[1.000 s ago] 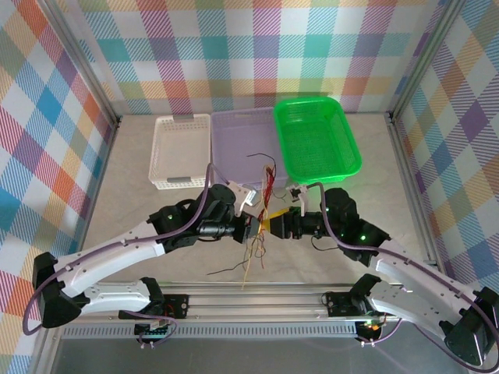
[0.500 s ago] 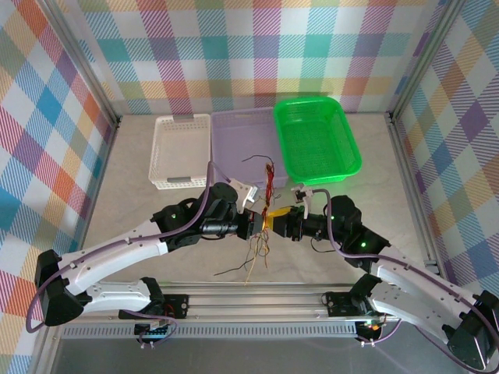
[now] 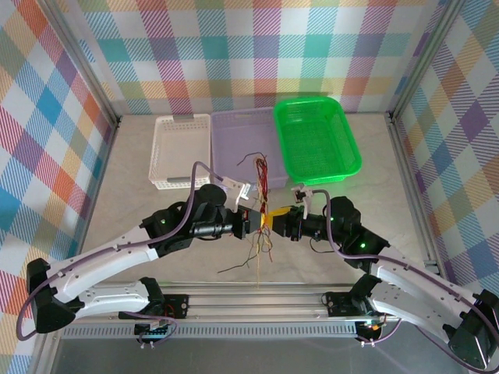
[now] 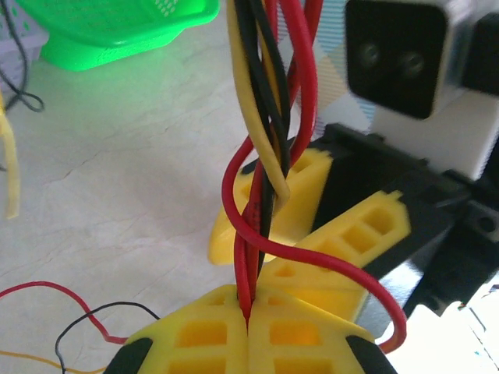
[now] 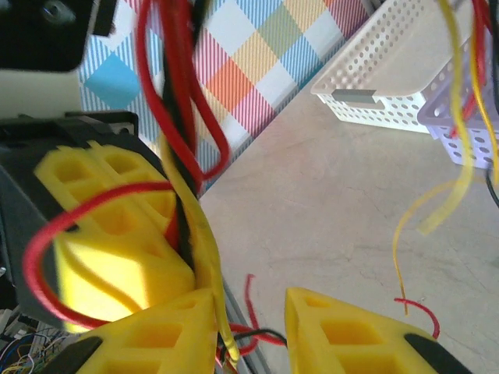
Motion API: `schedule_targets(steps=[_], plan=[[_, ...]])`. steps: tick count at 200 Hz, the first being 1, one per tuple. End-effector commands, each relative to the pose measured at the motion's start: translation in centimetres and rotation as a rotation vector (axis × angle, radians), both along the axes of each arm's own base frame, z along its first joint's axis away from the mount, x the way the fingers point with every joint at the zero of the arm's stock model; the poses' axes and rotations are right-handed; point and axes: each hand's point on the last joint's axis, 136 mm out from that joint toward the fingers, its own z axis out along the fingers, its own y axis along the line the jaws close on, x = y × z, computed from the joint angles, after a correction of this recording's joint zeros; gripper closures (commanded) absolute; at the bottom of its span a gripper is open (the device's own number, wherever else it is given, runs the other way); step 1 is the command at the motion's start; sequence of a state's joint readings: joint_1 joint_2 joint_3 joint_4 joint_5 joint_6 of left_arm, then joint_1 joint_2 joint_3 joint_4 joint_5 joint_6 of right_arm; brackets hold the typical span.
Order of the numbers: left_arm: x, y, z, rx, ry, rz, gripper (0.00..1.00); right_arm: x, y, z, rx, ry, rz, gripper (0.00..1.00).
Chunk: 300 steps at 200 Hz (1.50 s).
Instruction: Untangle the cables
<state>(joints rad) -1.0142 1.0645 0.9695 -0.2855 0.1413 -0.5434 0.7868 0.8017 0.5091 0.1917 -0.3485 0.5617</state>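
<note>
Red, black and yellow cables (image 3: 263, 204) hang bunched over mid-bench (image 3: 125, 195), between my two claws.
My left claw (image 4: 248, 323) pinches the bundle tight; my right claw (image 5: 253, 327) stands spread, with a yellow strand inside its gap.

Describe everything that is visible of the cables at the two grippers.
The cables are thin, flexible wires with glossy red, black and yellow insulation, twisted loosely into one strand. The left gripper is shut on the strand, which rises from the pinch, and a red loop bulges out beside it. The right gripper is open, with a yellow wire against one finger. Loose ends trail on the table.
</note>
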Motion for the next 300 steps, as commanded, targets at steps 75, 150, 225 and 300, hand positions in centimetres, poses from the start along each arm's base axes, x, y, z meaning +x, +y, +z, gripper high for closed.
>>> schedule_targets(steps=[75,150,225,300], plan=[[-0.8,-0.6,1.8,-0.088,-0.015,-0.034,1.0,0.9,-1.7,0.2,0.01,-0.06,-0.137,1.0],[-1.8,3.0,-0.7,0.068,-0.006,-0.017,1.0,3.2,-9.2,0.1,-0.142,-0.087,-0.518,1.0],[-1.1,7.9,-2.3,0.333,0.017,-0.003,1.0,3.8,-15.3,4.5,-0.28,-0.187,-0.761,1.0],[1.7,14.2,0.3,0.432,-0.056,0.188,1.0,3.4,-20.4,9.9,-0.46,-0.257,-0.922,1.0]])
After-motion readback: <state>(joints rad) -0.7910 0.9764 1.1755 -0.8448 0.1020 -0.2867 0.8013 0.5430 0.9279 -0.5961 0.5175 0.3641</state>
